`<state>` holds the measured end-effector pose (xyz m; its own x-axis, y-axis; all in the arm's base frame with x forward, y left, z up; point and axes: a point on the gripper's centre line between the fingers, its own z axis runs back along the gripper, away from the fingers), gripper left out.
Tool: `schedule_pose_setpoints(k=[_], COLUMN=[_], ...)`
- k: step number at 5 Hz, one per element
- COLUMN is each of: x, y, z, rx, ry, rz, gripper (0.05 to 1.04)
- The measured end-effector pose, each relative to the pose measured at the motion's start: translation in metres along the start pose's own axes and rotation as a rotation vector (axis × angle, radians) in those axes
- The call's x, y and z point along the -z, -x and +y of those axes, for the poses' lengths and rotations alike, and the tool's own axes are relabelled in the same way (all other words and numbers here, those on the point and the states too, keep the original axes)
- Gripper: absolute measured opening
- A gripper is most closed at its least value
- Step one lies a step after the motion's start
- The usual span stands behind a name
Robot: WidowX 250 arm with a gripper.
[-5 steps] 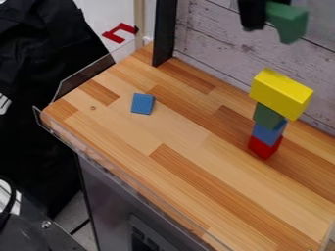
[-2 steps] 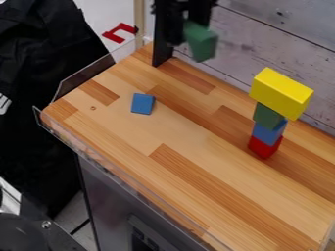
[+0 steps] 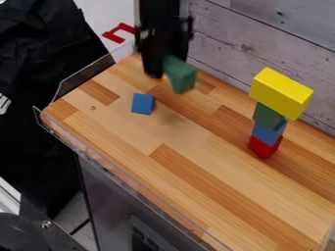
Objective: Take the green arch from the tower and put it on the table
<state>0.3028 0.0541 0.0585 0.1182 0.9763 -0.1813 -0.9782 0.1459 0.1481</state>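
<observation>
The black arm (image 3: 160, 24) is lowered into the view from the top edge, with the gripper (image 3: 163, 67) pointed downward over the far part of the counter (image 3: 222, 181). The green arch (image 3: 180, 76) is held in it, closed upon, tilted and suspended above the wood. It is kept well apart from the tower (image 3: 267, 133), which is topped by a yellow block (image 3: 280, 93).

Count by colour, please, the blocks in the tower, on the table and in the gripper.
Green: 2 (held arch, tower's green block)
Blue: 2 (tower's blue block, loose block)
Red: 1 (red block)
Yellow: 1 (yellow block)
Total: 6
</observation>
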Motion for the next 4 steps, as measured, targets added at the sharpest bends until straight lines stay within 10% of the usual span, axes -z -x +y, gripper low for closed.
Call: schedule_pose_setpoints(k=[4], x=[0.039], y=[0.037], z=[0.008], rx=[0.179], ry=[-0.064], rz=[-0.071], gripper=[0.599])
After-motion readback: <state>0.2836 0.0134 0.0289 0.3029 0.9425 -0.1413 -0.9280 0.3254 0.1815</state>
